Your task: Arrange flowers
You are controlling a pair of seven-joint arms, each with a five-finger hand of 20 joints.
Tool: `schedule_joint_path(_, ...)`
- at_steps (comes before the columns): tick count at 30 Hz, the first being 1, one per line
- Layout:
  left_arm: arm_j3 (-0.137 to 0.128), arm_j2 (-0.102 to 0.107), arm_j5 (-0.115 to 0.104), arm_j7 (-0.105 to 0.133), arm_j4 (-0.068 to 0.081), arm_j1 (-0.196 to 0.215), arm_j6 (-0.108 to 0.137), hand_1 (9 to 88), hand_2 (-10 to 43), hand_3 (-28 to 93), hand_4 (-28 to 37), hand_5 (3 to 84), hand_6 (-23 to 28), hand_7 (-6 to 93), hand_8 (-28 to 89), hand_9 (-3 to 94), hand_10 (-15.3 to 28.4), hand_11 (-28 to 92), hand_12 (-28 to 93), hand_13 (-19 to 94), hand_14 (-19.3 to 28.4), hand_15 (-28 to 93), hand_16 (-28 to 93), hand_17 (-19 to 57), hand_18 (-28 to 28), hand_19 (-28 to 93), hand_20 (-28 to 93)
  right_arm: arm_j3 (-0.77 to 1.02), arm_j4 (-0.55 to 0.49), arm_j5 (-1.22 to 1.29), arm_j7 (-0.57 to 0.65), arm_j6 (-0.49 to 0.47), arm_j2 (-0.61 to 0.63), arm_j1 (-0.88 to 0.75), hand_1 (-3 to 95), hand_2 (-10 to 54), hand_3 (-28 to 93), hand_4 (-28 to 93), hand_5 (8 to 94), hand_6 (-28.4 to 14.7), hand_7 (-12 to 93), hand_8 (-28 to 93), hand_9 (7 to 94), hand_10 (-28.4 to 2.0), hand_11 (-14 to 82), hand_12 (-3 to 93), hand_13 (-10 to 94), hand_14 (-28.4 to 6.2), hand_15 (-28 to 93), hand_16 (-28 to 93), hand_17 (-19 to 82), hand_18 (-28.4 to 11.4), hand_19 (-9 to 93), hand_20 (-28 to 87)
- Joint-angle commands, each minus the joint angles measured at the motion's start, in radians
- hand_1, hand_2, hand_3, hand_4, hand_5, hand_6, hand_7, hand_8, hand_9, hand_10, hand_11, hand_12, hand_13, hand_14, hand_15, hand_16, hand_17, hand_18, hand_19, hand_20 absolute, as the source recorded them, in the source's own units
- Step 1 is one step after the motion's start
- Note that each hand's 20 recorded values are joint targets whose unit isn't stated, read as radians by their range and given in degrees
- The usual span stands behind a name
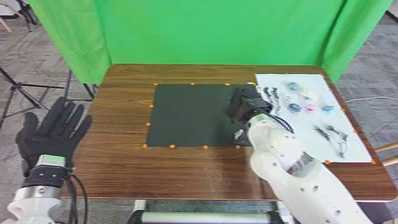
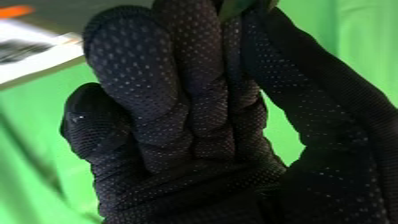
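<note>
In the head view, my right hand (image 1: 242, 106) is over the right part of the dark mat (image 1: 191, 120), beside the white sheet. In the right wrist view, my right hand (image 2: 200, 182) pinches a narrow green piece (image 2: 234, 8) between its fingertips; most of it is hidden. On the white sheet (image 1: 306, 145) lie blue flowers (image 1: 294, 86), a pink flower (image 1: 310, 108) and dark leafy sprigs (image 1: 336, 138). My left hand (image 1: 51, 135) stays off the table's left side, its fingers straight and spread.
A small greyish, shiny thing (image 1: 240, 135) is at the mat's lower right edge, close to my right forearm. Orange dots (image 1: 173, 146) line the mat and sheet. The brown table (image 1: 133, 172) ends before a green curtain (image 1: 213, 32).
</note>
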Motion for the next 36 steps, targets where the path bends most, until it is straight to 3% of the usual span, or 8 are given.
schedule_joint_path(1,-0.001,0.010,0.019,-0.011,-0.007,0.015,0.026,25.5,13.6,70,-28.3,38.4,6.9,8.1,-8,36.1,12.2,16,9,24,10.3,23,-9,-2.6,10.4,29,9,-0.112,0.095,0.099,0.041,-0.062,-0.144,0.167,45.9,-9.5,78,-7,82.0,-0.8,39,23,93.7,-5.4,20.4,47.2,93,-5.4,38,41,58,-19.6,93,41)
schedule_joint_path(9,0.010,0.023,0.006,-0.015,-0.002,0.002,0.041,25.5,13.7,70,-28.3,38.5,7.0,8.1,-8,35.8,12.3,16,9,24,10.2,23,-9,-2.7,10.5,29,9,-0.185,0.211,0.115,0.126,-0.104,-0.240,0.197,46.2,-9.5,78,-7,82.1,-0.8,39,23,93.7,-5.7,20.3,47.0,93,-6.0,39,40,58,-20.4,93,41)
schedule_joint_path(14,0.014,0.027,-0.003,-0.040,-0.003,-0.005,0.050,25.5,13.7,70,-28.3,38.5,7.0,8.0,-8,35.7,12.3,16,9,24,10.2,23,-9,-2.7,10.5,29,9,-0.218,0.253,0.139,0.162,-0.124,-0.292,0.180,46.3,-9.5,77,-6,82.3,-1.0,39,23,93.7,-5.8,21.0,46.5,93,-6.1,40,40,59,-20.8,93,41)
schedule_joint_path(19,0.043,0.032,0.006,-0.059,0.010,-0.041,0.050,25.5,13.9,69,-28.3,38.4,7.1,8.0,-8,35.5,12.3,16,9,24,10.1,23,-9,-2.8,10.6,29,9,-0.240,0.265,0.108,0.139,-0.108,-0.324,0.165,46.3,-9.5,77,-6,82.5,-1.3,38,23,93.7,-5.8,21.4,46.4,93,-6.3,40,39,59,-20.9,93,41)
schedule_joint_path(21,0.050,0.033,0.004,-0.039,0.008,-0.037,0.047,25.5,13.9,69,-28.3,38.3,7.1,7.9,-8,35.5,12.3,16,9,24,10.1,23,-9,-2.8,10.6,29,9,-0.249,0.284,0.093,0.105,-0.113,-0.336,0.174,46.3,-9.5,77,-6,82.5,-1.3,38,23,93.7,-5.8,21.5,46.3,93,-6.3,40,39,59,-21.0,93,41)
schedule_joint_path(23,0.067,0.046,-0.003,-0.022,0.021,-0.058,0.042,25.5,13.9,69,-28.3,38.3,7.1,7.9,-8,35.3,12.3,16,9,24,10.1,23,-9,-2.9,10.7,29,9,-0.265,0.311,0.078,0.085,-0.124,-0.344,0.198,46.4,-9.5,77,-7,82.6,-1.3,38,23,93.7,-5.7,21.8,46.3,93,-6.4,40,38,59,-21.0,93,41)
schedule_joint_path(32,0.082,0.035,0.001,-0.037,0.021,-0.074,0.040,25.5,14.0,69,-28.3,38.1,7.2,7.7,-8,34.8,12.3,16,9,24,10.2,22,-9,-3.0,10.8,29,9,-0.252,0.345,0.031,0.092,-0.120,-0.385,0.163,46.6,-9.5,77,-8,82.5,-1.3,38,23,93.7,-5.8,21.6,46.6,93,-6.5,41,37,59,-21.0,93,41)
schedule_joint_path(36,0.085,0.039,-0.003,-0.026,0.024,-0.074,0.037,25.4,13.9,69,-28.3,38.0,7.1,8.0,-8,34.7,12.3,16,9,23,10.2,22,-9,-3.1,10.8,29,8,-0.253,0.355,0.037,0.119,-0.134,-0.378,0.171,46.5,-9.5,77,-8,82.3,-1.2,38,23,93.7,-5.9,21.3,46.9,93,-6.5,41,37,59,-21.0,93,41)
